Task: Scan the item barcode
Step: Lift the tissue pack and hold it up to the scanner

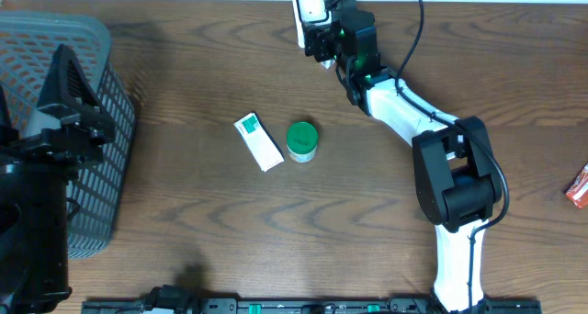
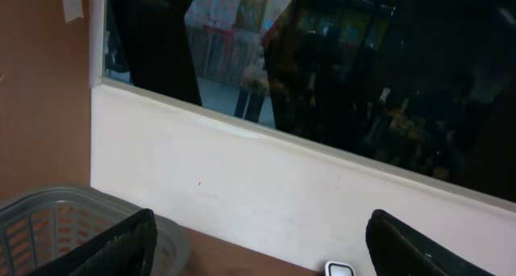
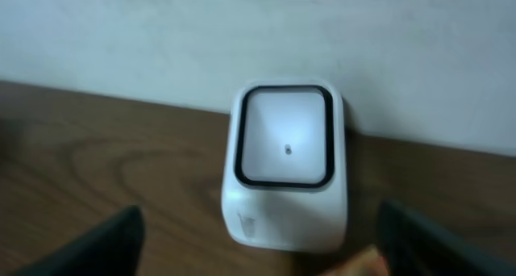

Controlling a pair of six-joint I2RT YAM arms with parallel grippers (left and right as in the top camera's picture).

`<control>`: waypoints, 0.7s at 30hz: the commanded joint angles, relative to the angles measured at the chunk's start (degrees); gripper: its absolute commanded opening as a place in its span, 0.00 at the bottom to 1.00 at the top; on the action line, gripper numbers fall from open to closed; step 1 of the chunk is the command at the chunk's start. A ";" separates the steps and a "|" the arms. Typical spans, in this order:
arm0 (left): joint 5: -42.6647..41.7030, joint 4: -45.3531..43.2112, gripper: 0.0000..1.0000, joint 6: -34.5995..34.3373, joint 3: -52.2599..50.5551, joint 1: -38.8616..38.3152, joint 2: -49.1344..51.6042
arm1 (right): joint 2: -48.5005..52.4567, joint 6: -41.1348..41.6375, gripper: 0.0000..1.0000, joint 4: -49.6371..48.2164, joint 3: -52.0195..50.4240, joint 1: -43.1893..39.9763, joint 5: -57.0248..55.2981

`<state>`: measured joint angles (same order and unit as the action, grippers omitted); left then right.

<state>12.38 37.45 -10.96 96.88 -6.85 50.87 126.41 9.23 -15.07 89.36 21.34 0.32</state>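
Scanner (image 1: 312,6) stands upright at the back of the table (image 1: 184,213), against the pale wall (image 3: 242,34), its dark-rimmed window facing forward. The right gripper (image 1: 322,50) hangs just in front of the scanner and points at it. In the wrist view its fingers (image 3: 89,244) stand wide apart on either side of the scanner and nothing spans the gap, so it is open and holds nothing. A blurred pale orange sliver shows at the bottom edge of that view, below the scanner; what it is cannot be told.

A white and green box (image 1: 259,141) lies flat on the wood well in front of the scanner and a little to its left as the overhead view has it. A green-lidded jar (image 1: 301,141) stands upright just beside the box, on the side nearer the scanner's line; whether the two touch cannot be told. A red packet (image 1: 579,185) lies far to the right of the scanner, at the picture's edge.

Far to the left of the scanner sits a grey basket (image 1: 92,39), with the left arm above it. The left gripper (image 2: 266,248) is spread wide with nothing between its fingers (image 2: 121,244).
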 commanded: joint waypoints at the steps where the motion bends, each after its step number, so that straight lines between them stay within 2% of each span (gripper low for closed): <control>1: 0.31 -0.20 0.83 -0.72 -0.02 0.15 -0.17 | -0.20 -1.64 0.99 3.85 1.01 -0.44 -0.90; 5: 0.31 -0.20 0.83 -0.72 -0.02 0.15 -0.17 | -0.20 -2.03 0.99 7.85 1.07 -1.60 -0.90; 10: 0.31 -0.20 0.83 -0.72 -0.02 0.15 -0.17 | -0.07 -8.28 0.99 8.39 1.05 -3.39 -0.87; 15: 0.31 -0.20 0.83 -0.72 -0.02 0.15 -0.17 | 0.26 -9.53 0.99 12.02 0.83 -4.37 -0.83; 21: 0.31 -0.20 0.83 -0.72 -0.02 0.15 -0.17 | 3.23 -12.79 0.99 12.39 0.81 -4.61 4.13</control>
<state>12.40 37.43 -10.96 96.88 -6.85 50.87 127.13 -0.40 -2.57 89.52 16.78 1.48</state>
